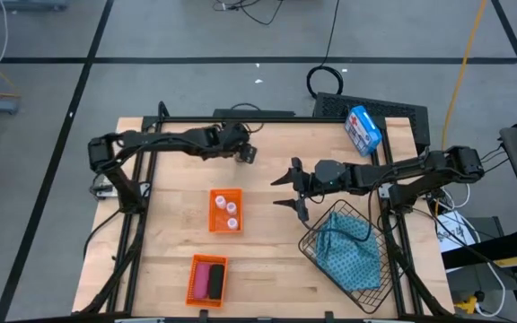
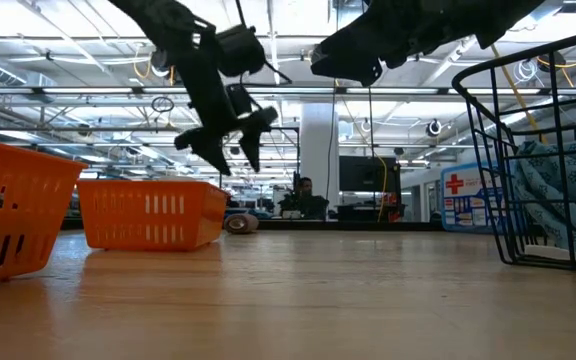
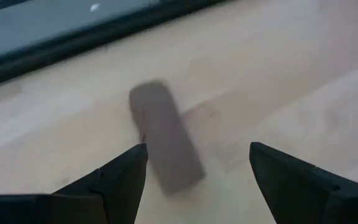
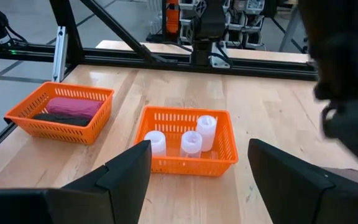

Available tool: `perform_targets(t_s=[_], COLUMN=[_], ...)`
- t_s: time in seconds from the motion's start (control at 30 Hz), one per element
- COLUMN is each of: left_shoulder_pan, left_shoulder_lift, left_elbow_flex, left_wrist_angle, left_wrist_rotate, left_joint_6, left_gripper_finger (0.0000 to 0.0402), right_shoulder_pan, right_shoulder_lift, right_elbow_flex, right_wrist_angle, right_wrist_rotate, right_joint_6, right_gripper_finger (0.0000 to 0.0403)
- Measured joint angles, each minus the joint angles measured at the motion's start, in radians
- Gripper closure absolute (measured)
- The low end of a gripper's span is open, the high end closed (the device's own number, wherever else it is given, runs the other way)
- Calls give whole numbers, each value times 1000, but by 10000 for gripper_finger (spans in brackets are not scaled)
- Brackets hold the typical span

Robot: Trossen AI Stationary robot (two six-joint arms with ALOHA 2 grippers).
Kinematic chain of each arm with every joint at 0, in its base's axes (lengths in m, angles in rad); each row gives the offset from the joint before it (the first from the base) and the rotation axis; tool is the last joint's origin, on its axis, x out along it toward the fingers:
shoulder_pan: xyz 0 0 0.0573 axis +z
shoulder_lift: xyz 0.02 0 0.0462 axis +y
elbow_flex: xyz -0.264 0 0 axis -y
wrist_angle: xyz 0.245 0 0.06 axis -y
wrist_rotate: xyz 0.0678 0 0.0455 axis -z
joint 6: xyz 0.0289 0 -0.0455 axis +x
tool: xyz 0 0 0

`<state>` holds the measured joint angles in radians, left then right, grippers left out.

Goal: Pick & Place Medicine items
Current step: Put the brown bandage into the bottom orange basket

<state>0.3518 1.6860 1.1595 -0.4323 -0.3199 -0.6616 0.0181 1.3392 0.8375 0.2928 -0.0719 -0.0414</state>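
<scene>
A brown cylinder lies on its side on the bare wood at the table's far side; in the low view the brown cylinder shows small on the tabletop. My left gripper is open and hangs above it, fingers pointing down, touching nothing; the low view shows the left gripper well clear of the table. Three white vials stand in an orange basket. A pink cylinder and a black cylinder lie in a second orange basket. My right gripper is open, in the air over mid-table.
A black wire basket with a blue patterned cloth stands at the table's right near side. A blue-and-white box with a red cross lies at the far right corner. Bare wood lies between the two orange baskets and the wire basket.
</scene>
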Motion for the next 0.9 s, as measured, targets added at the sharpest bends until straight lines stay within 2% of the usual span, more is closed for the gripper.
perform_targets(t_s=[0.13, 0.23, 0.4, 0.6, 0.77, 0.9], left_shoulder_pan=[1, 4, 19, 41, 45, 39], left_shoulder_lift=[90, 159, 236, 284, 298, 287], left_elbow_flex=[0, -2, -2, -2, 3, 1], left_wrist_angle=[64, 109, 92, 99, 95, 82], left_wrist_rotate=[-1, -37, -86, -97, -62, -48], left_joint_6=[2, 5, -2, -17, 9, 38], left_gripper_finger=[109, 109, 110, 110, 111, 147], right_shoulder_pan=[-5, -9, -10, -12, -12, -12], right_shoulder_lift=[0, 0, 0, 0, 0, 0], right_elbow_flex=[0, 0, 0, 0, 0, 0], right_wrist_angle=[0, -3, -8, -10, -10, -17], right_wrist_rotate=[0, 0, 0, -2, -3, -1], right_joint_6=[0, 1, 2, 2, 3, 2], right_gripper_finger=[147, 147, 147, 147, 147, 147])
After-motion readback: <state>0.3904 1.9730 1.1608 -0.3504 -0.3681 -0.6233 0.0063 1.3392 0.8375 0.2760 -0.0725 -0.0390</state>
